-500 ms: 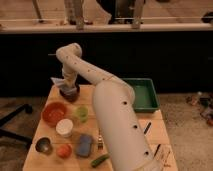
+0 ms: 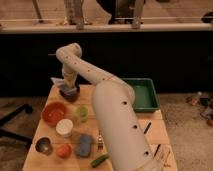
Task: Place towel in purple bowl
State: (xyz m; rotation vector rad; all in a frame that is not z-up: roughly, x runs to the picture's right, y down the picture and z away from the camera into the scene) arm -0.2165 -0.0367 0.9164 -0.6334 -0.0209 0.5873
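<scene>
Unmoved claw (image 2: 69,85) above purple bowl (image 2: 70,95) (towel (image 2: 57,81) at claw), far-left corner of table (image 2: 156,127)

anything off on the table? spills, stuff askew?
No spills. One oddity: the pale cloth towel seems to hang partly over the rim of the dark purple bowl at the far left corner of the wooden table, below the claw.

The gripper (image 2: 68,86) hangs just over the purple bowl (image 2: 71,94) at the back left of the table (image 2: 150,134), which is pale wood. The arm (image 2: 116,117) looks like smooth white plastic. The towel (image 2: 58,81) looks like soft cloth. The small cup (image 2: 43,145) is shiny metal.
</scene>
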